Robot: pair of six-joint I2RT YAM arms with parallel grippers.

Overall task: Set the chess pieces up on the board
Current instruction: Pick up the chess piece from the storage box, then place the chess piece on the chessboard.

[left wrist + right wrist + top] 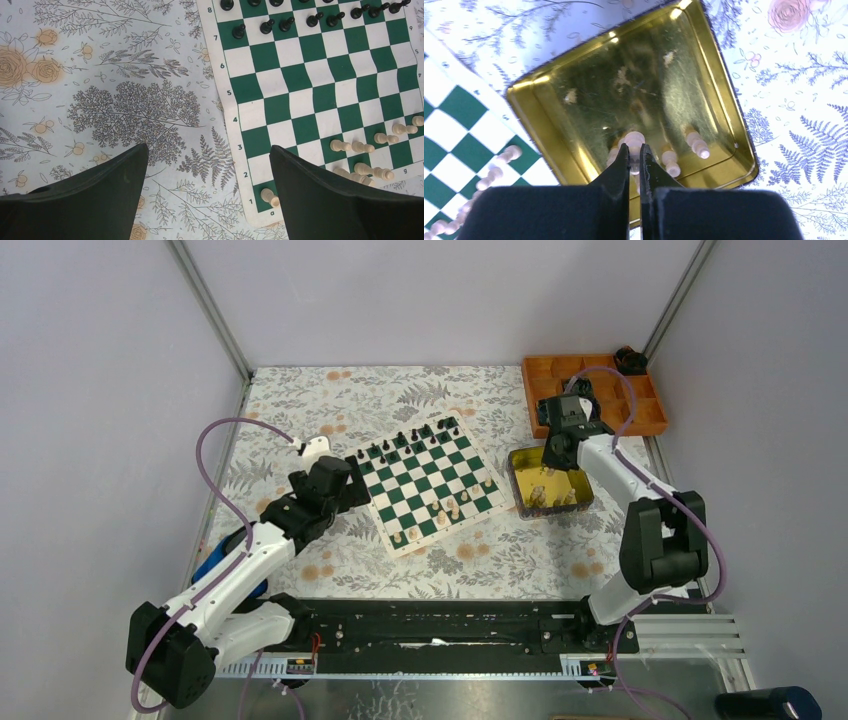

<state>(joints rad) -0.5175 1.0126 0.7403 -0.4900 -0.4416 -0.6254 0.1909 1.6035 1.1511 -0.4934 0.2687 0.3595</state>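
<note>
The board [428,476] lies mid-table, with black chess pieces [400,443] along its far-left rows and cream-white ones [447,508] near its front edge. My right gripper [549,454] hangs over the gold tin [519,492]. In the right wrist view this gripper [634,150] is shut on a cream-white piece [635,138] just above the tin floor [639,75]; several more white pieces [696,142] stand in the tin. My left gripper [208,150] is open and empty above the cloth beside the board's [300,100] corner, where a white piece [270,196] stands.
An orange compartment tray [592,398] sits at the back right, behind the tin. A flower-print cloth [330,400] covers the table. Walls and frame posts close in the sides and the back. The black arm-base rail [440,625] runs along the near edge.
</note>
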